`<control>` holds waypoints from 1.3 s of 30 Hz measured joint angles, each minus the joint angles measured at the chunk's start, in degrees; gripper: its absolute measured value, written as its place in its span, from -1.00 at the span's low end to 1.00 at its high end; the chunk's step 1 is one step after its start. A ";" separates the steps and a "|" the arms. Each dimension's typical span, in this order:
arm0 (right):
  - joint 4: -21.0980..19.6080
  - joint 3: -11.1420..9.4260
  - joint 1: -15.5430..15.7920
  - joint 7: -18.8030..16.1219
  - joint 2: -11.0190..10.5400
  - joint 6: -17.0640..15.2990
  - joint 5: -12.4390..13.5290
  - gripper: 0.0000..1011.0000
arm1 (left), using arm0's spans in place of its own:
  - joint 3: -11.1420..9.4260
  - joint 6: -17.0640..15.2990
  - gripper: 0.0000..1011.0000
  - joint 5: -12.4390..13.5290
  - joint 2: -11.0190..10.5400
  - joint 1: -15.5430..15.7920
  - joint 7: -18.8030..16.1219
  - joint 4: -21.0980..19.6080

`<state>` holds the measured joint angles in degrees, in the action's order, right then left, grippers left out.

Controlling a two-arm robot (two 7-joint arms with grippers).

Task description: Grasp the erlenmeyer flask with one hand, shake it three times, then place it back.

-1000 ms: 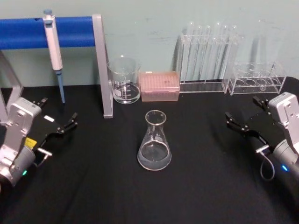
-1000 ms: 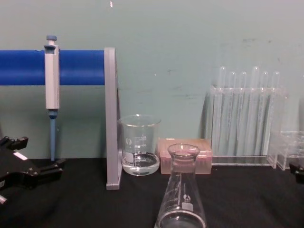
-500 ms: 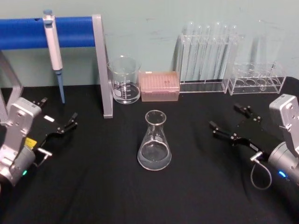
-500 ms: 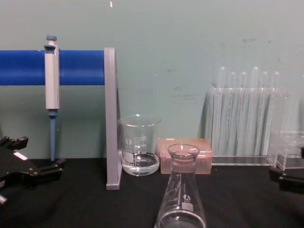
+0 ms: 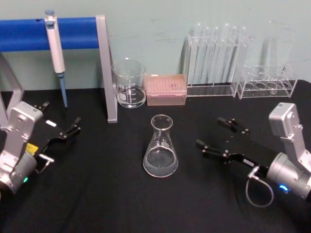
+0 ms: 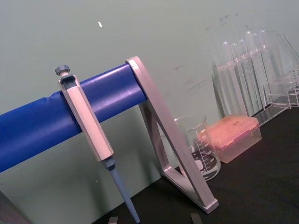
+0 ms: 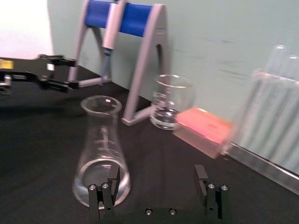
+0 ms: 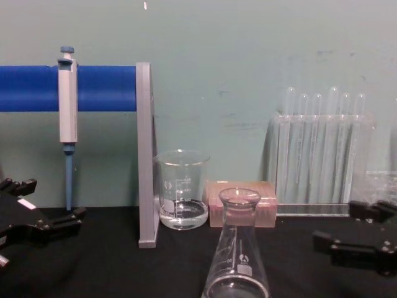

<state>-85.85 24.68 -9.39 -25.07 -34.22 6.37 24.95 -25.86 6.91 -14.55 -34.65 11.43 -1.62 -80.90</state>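
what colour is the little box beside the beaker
Pale pink box, right of the beaker; clearest in the head view.

The flask (image 5: 160, 150) stands before the beaker (image 5: 129, 83), right pincer (image 5: 210, 131) beside it.

Pale green wall (image 5: 160, 29); black tabletop (image 5: 97, 194)

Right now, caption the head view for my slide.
Open right gripper right of the upright flask, apart; left gripper parked at left.
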 joint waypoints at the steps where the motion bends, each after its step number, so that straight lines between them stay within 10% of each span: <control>1: -0.05 0.13 -0.09 -0.42 0.17 -0.10 0.03 0.98 | 0.00 0.00 0.98 0.00 0.00 0.00 0.00 0.00; 39: 8.10 4.03 -8.20 -6.68 11.35 -2.56 -4.91 0.98 | 0.00 0.00 0.98 0.00 0.00 0.00 0.00 0.00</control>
<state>-77.75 28.71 -17.59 -31.75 -22.87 3.81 20.03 -25.86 6.91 -14.55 -34.65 11.43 -1.62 -80.90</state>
